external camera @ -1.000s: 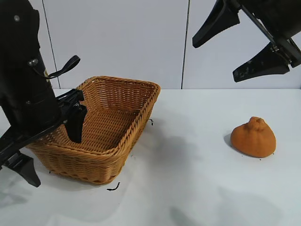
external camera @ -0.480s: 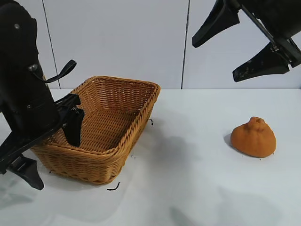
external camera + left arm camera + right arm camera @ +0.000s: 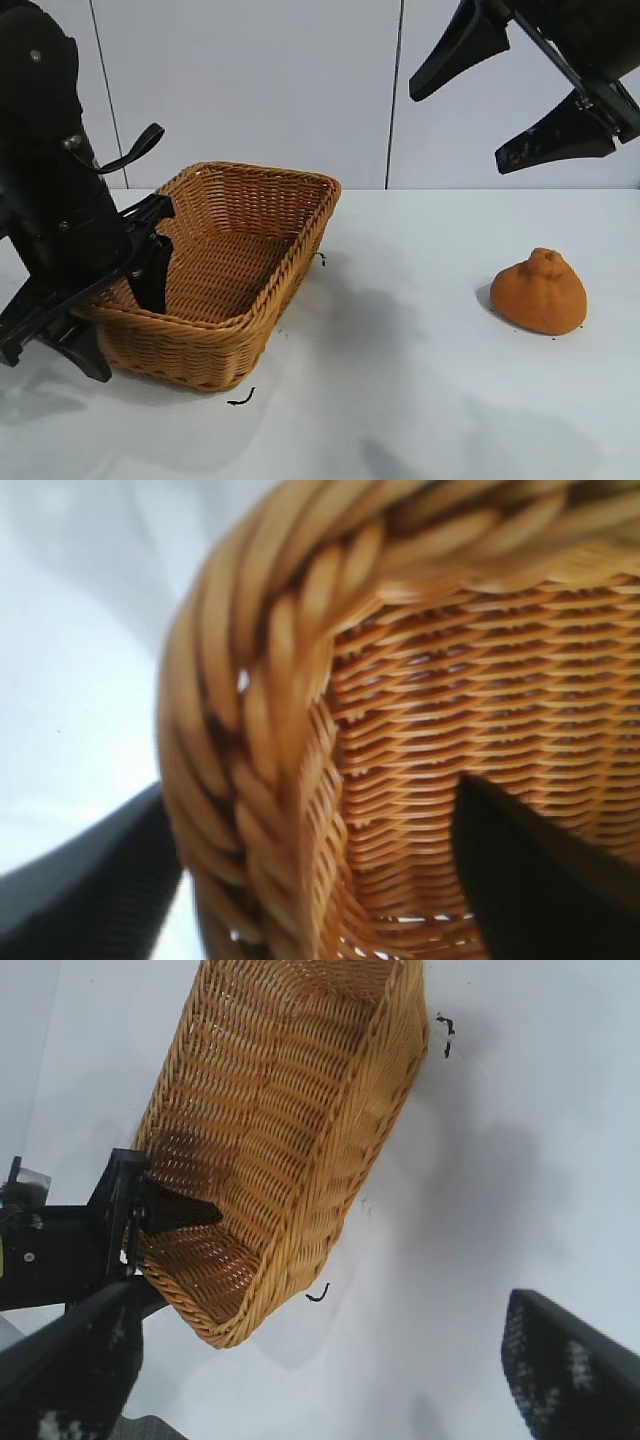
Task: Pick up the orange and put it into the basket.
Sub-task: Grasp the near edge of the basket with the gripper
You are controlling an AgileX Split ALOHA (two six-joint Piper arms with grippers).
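Plainly, the orange [image 3: 540,292] (matte, knobbed) sits pear-shaped.

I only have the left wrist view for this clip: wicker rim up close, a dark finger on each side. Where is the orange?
Observer: The orange sits on the table, far right of the basket, untouched.
Operator: Which part of the basket is the left gripper on?
Observer: The left gripper straddles the near-left rim, one finger inside, one outside.
Operator: And the right arm?
Observer: The right gripper hangs open, high above the table, up and left of the orange.
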